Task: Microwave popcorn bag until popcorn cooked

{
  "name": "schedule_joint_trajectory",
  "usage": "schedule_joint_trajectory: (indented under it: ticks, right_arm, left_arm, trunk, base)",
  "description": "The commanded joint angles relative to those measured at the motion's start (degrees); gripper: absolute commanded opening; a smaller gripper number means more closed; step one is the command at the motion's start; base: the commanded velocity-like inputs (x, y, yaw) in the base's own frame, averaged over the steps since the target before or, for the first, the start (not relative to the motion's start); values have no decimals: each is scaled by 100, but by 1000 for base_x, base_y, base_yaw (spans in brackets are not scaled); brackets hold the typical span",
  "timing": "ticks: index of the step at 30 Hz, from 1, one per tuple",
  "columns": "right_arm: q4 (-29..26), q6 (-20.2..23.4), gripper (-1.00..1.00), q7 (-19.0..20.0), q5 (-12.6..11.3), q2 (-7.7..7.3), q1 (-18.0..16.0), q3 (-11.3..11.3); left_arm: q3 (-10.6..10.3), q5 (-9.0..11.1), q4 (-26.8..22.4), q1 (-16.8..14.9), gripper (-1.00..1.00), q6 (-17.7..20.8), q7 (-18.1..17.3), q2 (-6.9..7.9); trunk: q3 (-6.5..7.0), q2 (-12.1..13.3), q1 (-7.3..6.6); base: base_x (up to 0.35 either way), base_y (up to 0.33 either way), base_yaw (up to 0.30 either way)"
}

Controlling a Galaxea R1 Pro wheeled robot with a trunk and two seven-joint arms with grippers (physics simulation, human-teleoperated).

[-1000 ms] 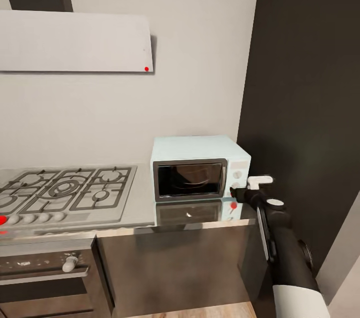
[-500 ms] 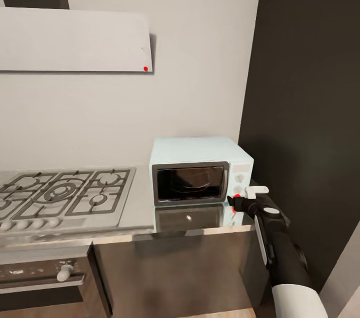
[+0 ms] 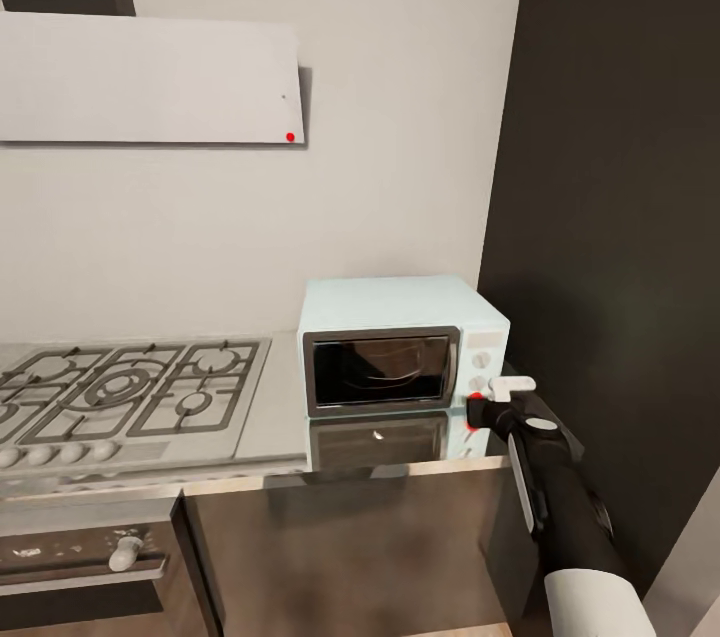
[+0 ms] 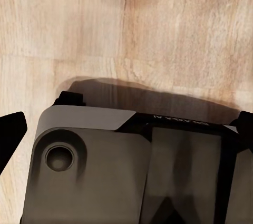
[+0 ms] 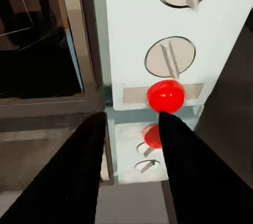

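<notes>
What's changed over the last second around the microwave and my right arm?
The right gripper has come down the pale blue-white microwave's control panel, from beside the lower knob to the round red button at its foot; one fingertip now meets it. The head view shifted too, so the camera moved. The dark-framed glass door stays shut, and the microwave sits unmoved on the grey glossy countertop.

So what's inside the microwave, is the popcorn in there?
Through the microwave's shut glass door the inside looks dark, with only faint reflections. No popcorn bag can be made out, though the dim glass hides much. The right pincer is at its red button.
</notes>
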Motion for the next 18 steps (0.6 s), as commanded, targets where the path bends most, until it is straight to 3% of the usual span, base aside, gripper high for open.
schedule_joint_trajectory:
  ticks: [1,3,8,18]
  right_arm:
    - [-2,22,-100,53,64,3,-5,-15]
    - [32,24,-100,66,74,-13,-5,-20]
    - [570,-305,-100,146,58,-443,-5,-11]
    - [650,-473,-100,657,26,-692,-5,-23]
  left_arm:
    - [-49,51,8,-5,100,-21,-8,-2]
    - [-49,51,8,-5,100,-21,-8,-2]
    - [-52,46,8,-5,100,-21,-8,-2]
    - [-52,36,8,-5,100,-25,-8,-2]
  trunk:
    - [-8,-6,1]
    - [-8,-6,1]
    - [-8,-6,1]
    - [-8,-6,1]
  base:
    - [0,0,0]
    - [0,0,0]
    - [0,0,0]
    - [0,0,0]
